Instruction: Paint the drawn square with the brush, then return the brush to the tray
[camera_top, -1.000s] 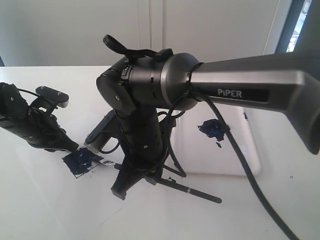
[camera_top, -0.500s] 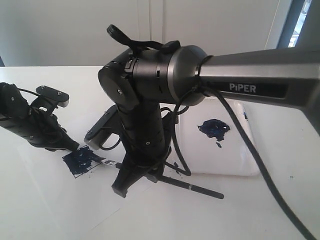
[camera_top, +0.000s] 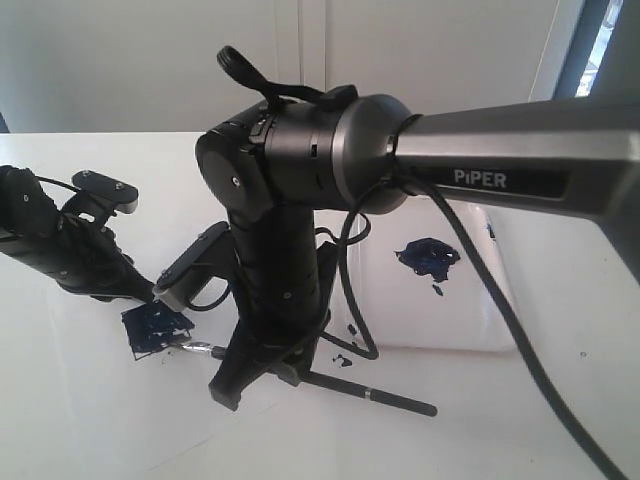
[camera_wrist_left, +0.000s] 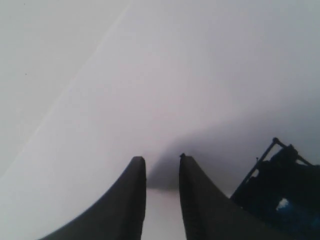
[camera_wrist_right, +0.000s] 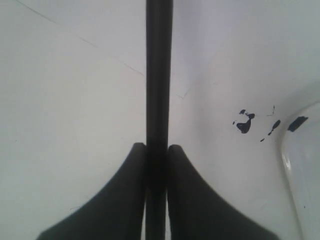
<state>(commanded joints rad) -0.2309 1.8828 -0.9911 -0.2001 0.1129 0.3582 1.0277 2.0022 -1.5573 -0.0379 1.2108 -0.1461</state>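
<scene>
The right fingers (camera_wrist_right: 139, 161) are nearly shut, pinching the black handle of the brush (camera_wrist_right: 159, 75) partway along its length. The silver ferrule (camera_top: 200, 349) and the tip reach out ahead of them to the edge of the drawn square (camera_top: 155, 328), which is already smeared dark blue. The rest of the handle trails out behind them, low over the counter (camera_top: 560, 420). The left fingers (camera_wrist_left: 136, 176) stand a little apart with nothing between them, just beside the far side of the square from the brush. The tray (camera_top: 485, 338), with its paint blob (camera_top: 428, 257), lies well off towards the tail end of the handle. The brush looks light and stiff, but its round, smooth handle could roll or swivel in so narrow a pinch, and the long tail gives it leverage. The bristles are soft and wet, so the hold belongs on the bare handle behind the ferrule, as now, with only light pressure on the tip.
</scene>
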